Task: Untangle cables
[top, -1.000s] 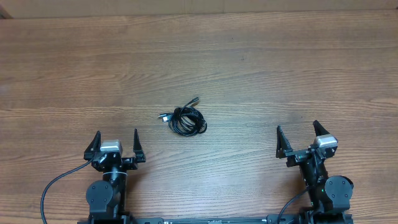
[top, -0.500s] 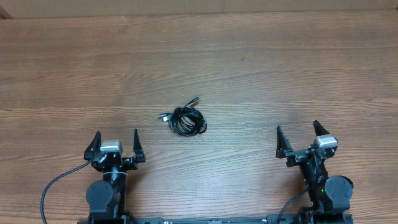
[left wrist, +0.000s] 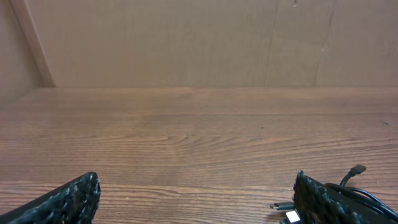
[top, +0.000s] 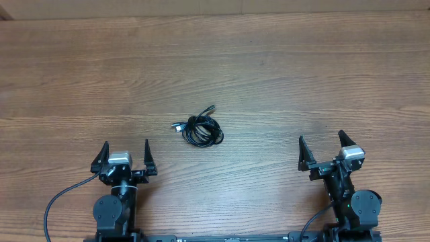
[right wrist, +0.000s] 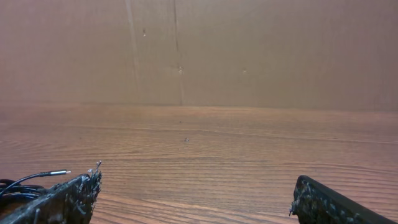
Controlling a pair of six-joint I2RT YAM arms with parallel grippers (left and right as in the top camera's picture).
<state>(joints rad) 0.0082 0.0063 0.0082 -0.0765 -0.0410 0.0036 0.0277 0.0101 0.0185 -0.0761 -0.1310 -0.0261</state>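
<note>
The cables (top: 199,128) lie as one small black knotted bundle on the wooden table (top: 282,81), near its middle, with two plug ends poking out to the left and upper right. My left gripper (top: 125,153) is open, below and left of the bundle. My right gripper (top: 323,147) is open too, well to the right of it. Nothing is between either pair of fingers. In the left wrist view the cables (left wrist: 352,186) peek out behind my right fingertip (left wrist: 317,200). In the right wrist view a cable end (right wrist: 38,177) shows at the far left.
A brown cardboard wall (left wrist: 186,37) stands along the far edge of the table. Thick black wires (top: 60,198) loop from both arm bases at the near edge.
</note>
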